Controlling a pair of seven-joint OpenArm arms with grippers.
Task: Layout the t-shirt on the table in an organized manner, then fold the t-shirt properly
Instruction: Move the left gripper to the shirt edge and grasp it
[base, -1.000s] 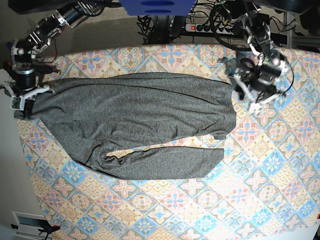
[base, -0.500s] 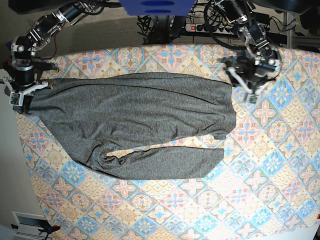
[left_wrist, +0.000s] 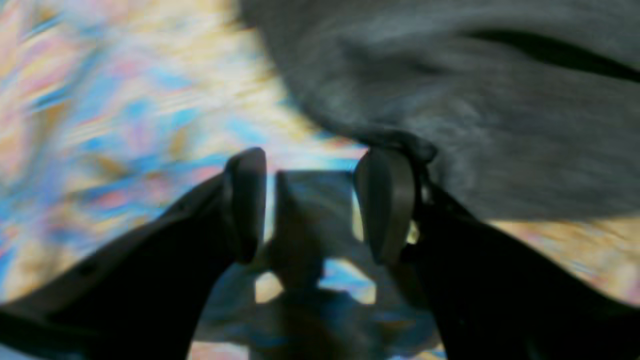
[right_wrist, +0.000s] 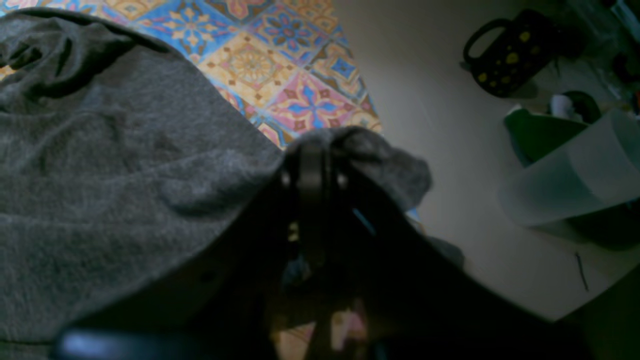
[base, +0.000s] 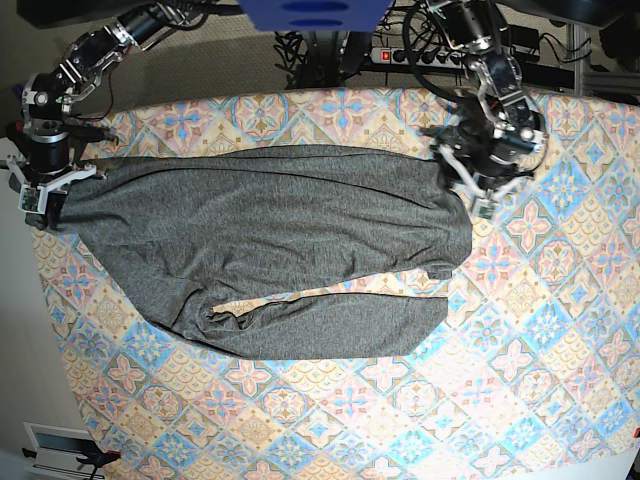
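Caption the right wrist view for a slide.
Right gripper shut on a bunched edge of the grey t-shirt at the corner of the tiled table.

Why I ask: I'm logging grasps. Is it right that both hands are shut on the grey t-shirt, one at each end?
Only the right hand is shut on the t-shirt. The left wrist view shows the left hand open beside the shirt's edge.

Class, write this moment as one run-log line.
right gripper: shut on t-shirt end | left gripper: open at opposite edge | table: shirt spread
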